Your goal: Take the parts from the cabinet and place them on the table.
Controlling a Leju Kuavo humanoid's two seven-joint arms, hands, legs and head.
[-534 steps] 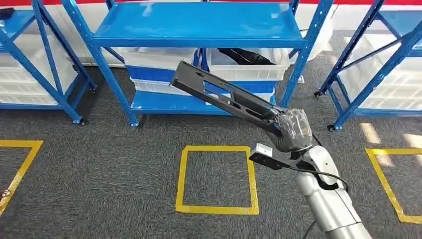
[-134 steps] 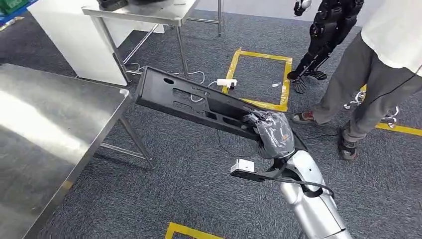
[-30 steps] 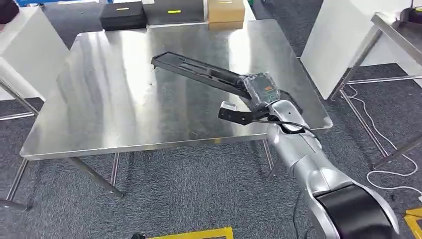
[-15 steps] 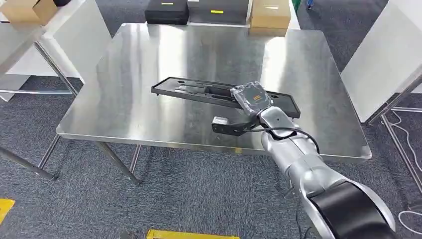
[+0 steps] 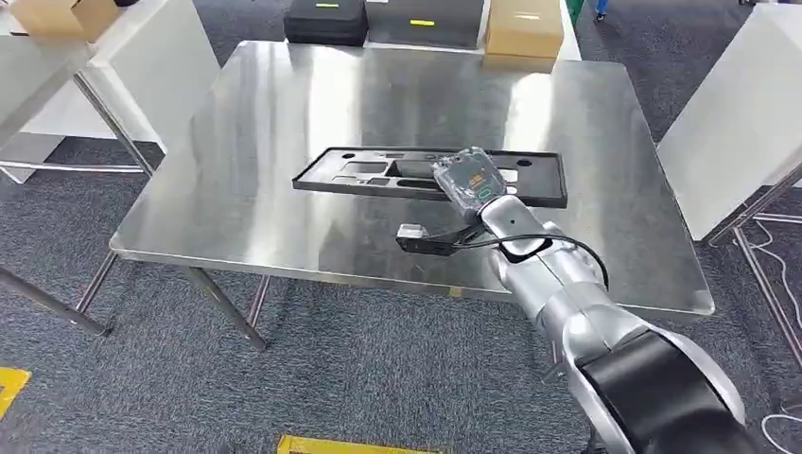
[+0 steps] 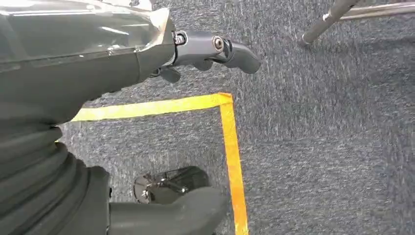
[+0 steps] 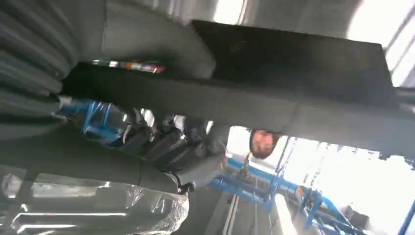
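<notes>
- While its silver arm reaches over the near edge of the steel table, the robot's right hand grasps a long black part, fingers wrapped on it to the right of its middle; the right wrist view shows the thumb and dark fingers clamped either side of the part's black edge.
- Part lies flat or nearly so along the tabletop, lengthwise across it, abt mid-table; whether it fully rests on the metal can't be told. It has cut-out slots and a raised rim.
- A small black camera bracket sticks out from the right wrist, w/ a cable looping back along the forearm.
- Left hand hangs low over grey carpet; fingers apart, holding nothing, seen in the left wrist view above a corner of yellow floor tape.
- At the table's far edge: two black cases and a tan cardboard box, well apart from the part.
- White panels stand to either side of the table; another cardboard box sits on a surface at far left.
</notes>
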